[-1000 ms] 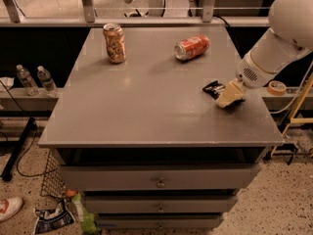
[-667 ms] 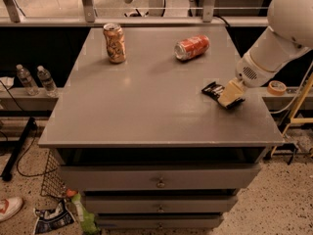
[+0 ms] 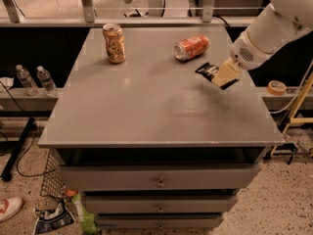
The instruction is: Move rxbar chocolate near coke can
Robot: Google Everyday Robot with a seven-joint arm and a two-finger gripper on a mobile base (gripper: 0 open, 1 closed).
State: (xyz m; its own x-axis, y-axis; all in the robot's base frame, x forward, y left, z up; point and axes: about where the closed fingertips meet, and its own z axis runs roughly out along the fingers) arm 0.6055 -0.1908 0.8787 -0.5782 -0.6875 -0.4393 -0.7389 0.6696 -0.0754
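The rxbar chocolate (image 3: 207, 71), a small flat black wrapper, sticks out to the left of my gripper (image 3: 224, 77) at the right side of the grey table top (image 3: 146, 106). The gripper is shut on it and holds it just above the surface. The coke can (image 3: 191, 47), red with a silver top, lies on its side at the back right. It is a short way up and to the left of the bar and apart from it. My white arm (image 3: 274, 23) reaches in from the upper right.
A tan-orange patterned can (image 3: 114, 43) stands upright at the back left. Two water bottles (image 3: 36, 80) stand on a low shelf to the left. A tape roll (image 3: 277, 87) lies on a ledge to the right. Drawers (image 3: 159, 180) sit below the table top.
My gripper has moved towards the back of the table with the rxbar in it, bringing it closer to the coke can. The cans have not moved.
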